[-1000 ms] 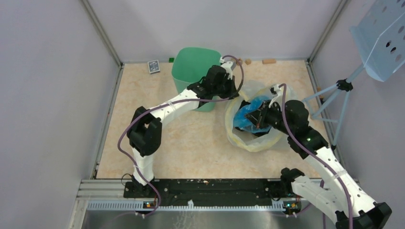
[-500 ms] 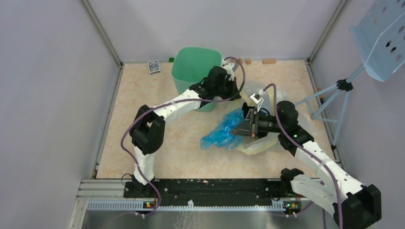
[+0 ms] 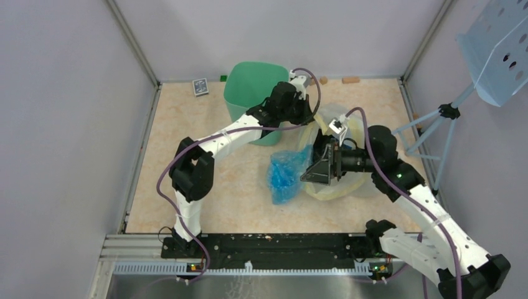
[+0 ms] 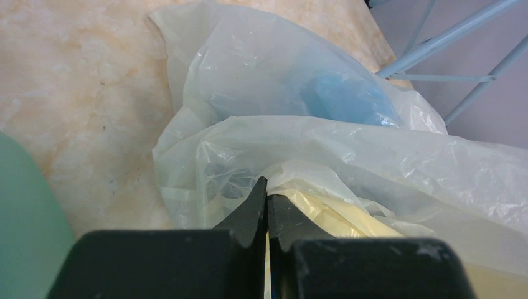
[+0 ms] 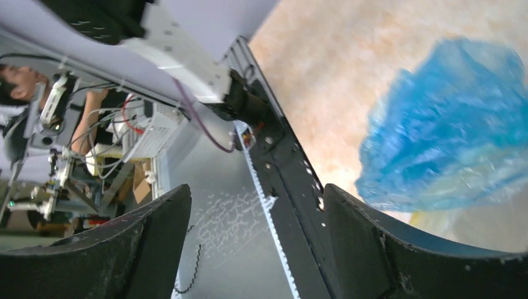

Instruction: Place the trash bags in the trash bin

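The blue trash bag (image 3: 285, 176) lies crumpled on the tan table (image 3: 236, 205), out in the open between the two arms. It is well short of the green bin (image 3: 249, 87), which stands upright at the back, and just left of the clear yellowish bag (image 4: 348, 156). The right gripper (image 3: 310, 165) points out over the blue bag from well above the table, its fingers spread wide with nothing between them. The left gripper (image 4: 266, 193) reaches past the bin's right side, its fingers pressed together on a fold of the clear bag's rim. A second blue patch (image 4: 348, 99) shows through that bag's film. A perforated pale-blue panel (image 3: 498, 50) stands on a stand at the far right.
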Robot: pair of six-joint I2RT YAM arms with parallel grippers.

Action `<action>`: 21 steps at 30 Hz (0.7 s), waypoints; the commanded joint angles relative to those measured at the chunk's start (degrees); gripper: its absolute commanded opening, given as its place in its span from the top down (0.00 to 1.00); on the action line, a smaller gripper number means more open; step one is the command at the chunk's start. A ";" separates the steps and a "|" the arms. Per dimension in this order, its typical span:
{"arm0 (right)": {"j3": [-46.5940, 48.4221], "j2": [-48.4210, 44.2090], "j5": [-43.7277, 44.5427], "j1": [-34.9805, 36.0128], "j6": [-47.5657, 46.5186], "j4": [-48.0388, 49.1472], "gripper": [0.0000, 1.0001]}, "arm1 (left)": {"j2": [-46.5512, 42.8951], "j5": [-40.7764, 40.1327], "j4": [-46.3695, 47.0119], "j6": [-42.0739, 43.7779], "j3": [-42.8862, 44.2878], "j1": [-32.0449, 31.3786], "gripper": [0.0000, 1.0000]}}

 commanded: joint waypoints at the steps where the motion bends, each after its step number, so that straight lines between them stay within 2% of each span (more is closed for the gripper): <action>1: 6.94 -1.72 -8.75 0.63 5.35 6.16 0.26 | -3.13 -1.07 1.52 0.75 2.86 0.50 0.98; 3: 7.76 -1.60 -11.24 1.29 11.08 13.40 0.28 | -2.92 -0.96 1.44 0.68 3.16 0.52 0.98; 5: 10.52 -0.41 -11.50 2.29 14.67 16.67 0.28 | -2.67 -1.28 1.02 0.59 3.49 0.49 0.98; 8: 16.84 1.40 -10.24 2.97 14.21 16.09 0.27 | -2.31 -1.89 -0.07 0.61 3.53 0.50 0.98; 10: 23.43 2.15 -5.83 3.01 9.40 10.97 0.27 | -2.73 -1.73 -0.13 0.74 2.82 0.53 0.99; 11: 27.43 2.49 -0.95 2.98 4.96 6.21 0.28 | -3.15 -1.76 -0.20 0.75 2.37 0.53 0.99; 13: 35.81 3.28 15.36 3.01 -4.51 -8.08 0.29 | -4.50 -2.21 -0.27 1.03 0.87 0.50 0.99; 16: 43.79 5.48 40.49 2.94 -12.73 -21.85 0.25 | -7.15 -3.21 0.01 1.64 -2.14 0.52 0.99; 17: 44.60 5.98 47.59 2.98 -13.91 -24.97 0.22 | -8.10 -3.48 0.20 1.94 -3.09 0.59 0.99; 19: 43.74 6.36 60.63 2.98 -13.21 -30.04 0.06 | -9.60 -3.63 0.30 2.36 -4.80 0.59 0.99; 21: 40.15 5.48 70.17 2.88 -10.14 -32.89 0.01 | -10.77 -3.14 0.29 2.69 -6.67 0.54 0.99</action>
